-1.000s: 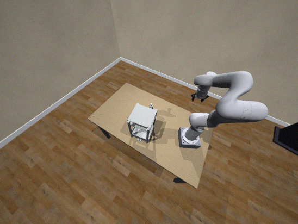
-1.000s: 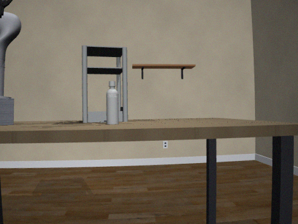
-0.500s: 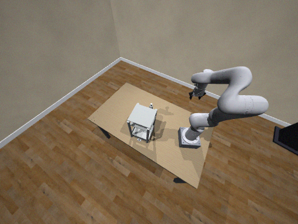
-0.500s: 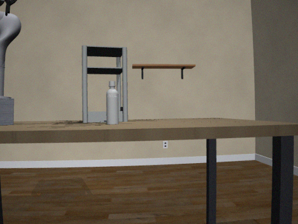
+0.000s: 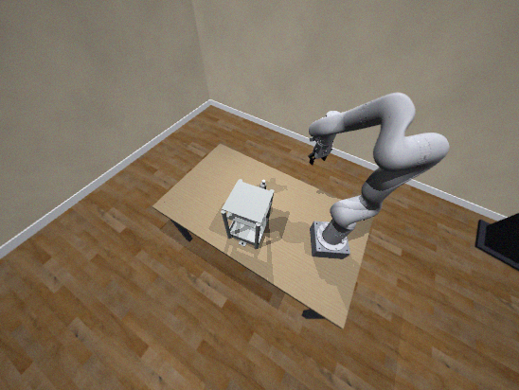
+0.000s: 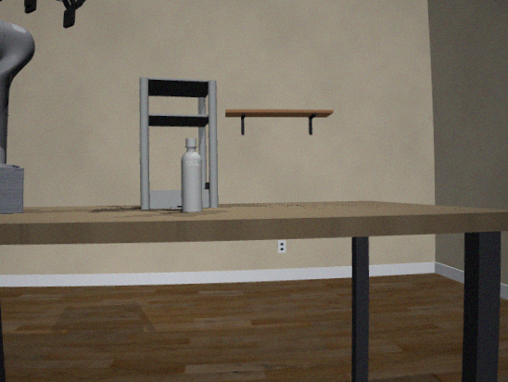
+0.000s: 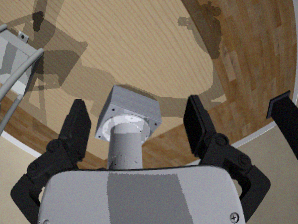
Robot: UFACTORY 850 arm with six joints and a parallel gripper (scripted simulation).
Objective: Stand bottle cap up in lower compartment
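Observation:
The grey bottle (image 6: 191,175) with a cap stands upright on the table beside the shelving unit (image 6: 178,144). In the top view only its top (image 5: 262,184) shows behind the unit (image 5: 247,213). My gripper (image 5: 316,156) is open and empty, high above the table, well away from the bottle. Its fingertips (image 6: 48,10) show at the top left of the exterior view, and its fingers stand wide in the wrist view.
The arm's base (image 5: 330,240) stands on the table near the unit's front. A wall shelf (image 6: 279,113) hangs on the far wall. A dark object (image 5: 502,239) stands on the floor at the right.

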